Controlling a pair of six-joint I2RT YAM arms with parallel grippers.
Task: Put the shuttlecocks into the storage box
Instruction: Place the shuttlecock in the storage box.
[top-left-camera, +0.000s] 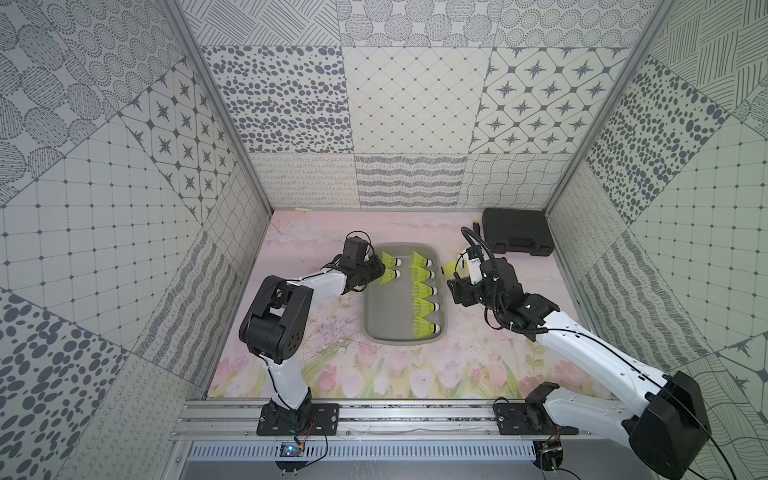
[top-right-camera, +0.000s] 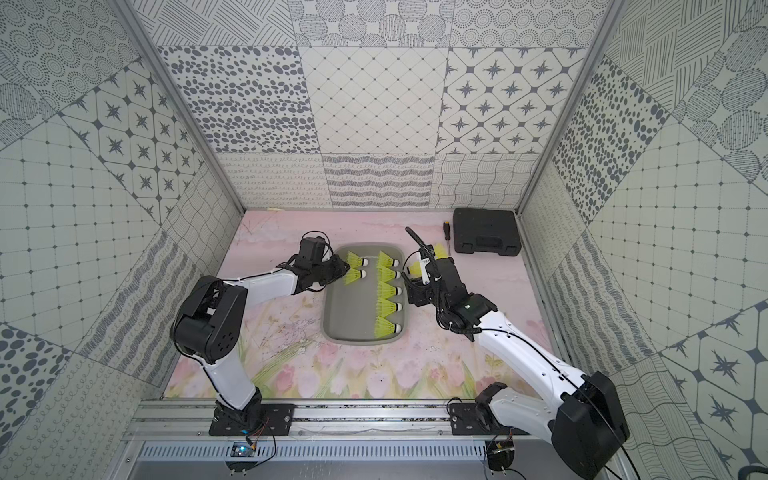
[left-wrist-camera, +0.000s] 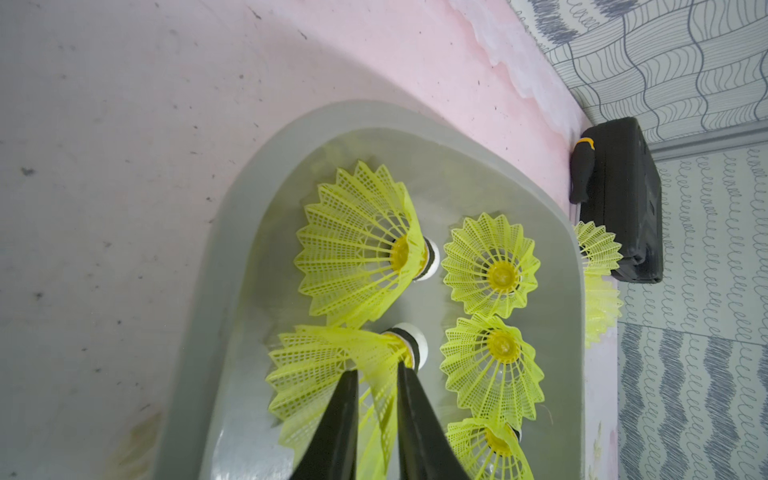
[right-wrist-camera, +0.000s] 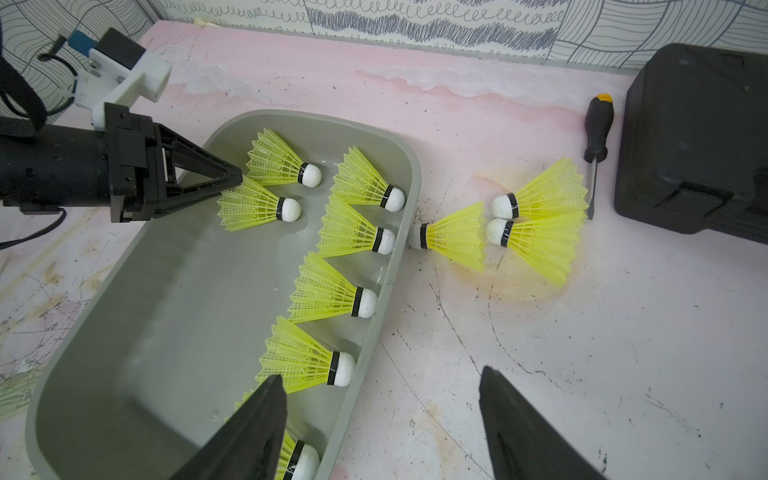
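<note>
The grey storage box (top-left-camera: 386, 309) (top-right-camera: 345, 309) lies mid-table with several neon shuttlecocks in it, a long row by its right wall and two at the far left. My left gripper (top-left-camera: 380, 271) (left-wrist-camera: 377, 370) reaches into that far-left corner. Its jaws stand slightly apart, with the skirt of one shuttlecock (left-wrist-camera: 316, 365) (right-wrist-camera: 257, 203) lying loose between them on the box floor. Three shuttlecocks (right-wrist-camera: 457, 237) (right-wrist-camera: 544, 195) (right-wrist-camera: 540, 245) lie on the table just right of the box. My right gripper (right-wrist-camera: 380, 380) (top-left-camera: 456, 292) hangs open over the box's right rim, holding nothing.
A black hard case (top-left-camera: 517, 237) (right-wrist-camera: 698, 137) sits in the far right corner. A screwdriver (top-right-camera: 446, 237) (right-wrist-camera: 598, 124) lies beside it, close to the loose shuttlecocks. Patterned walls close in the table on three sides.
</note>
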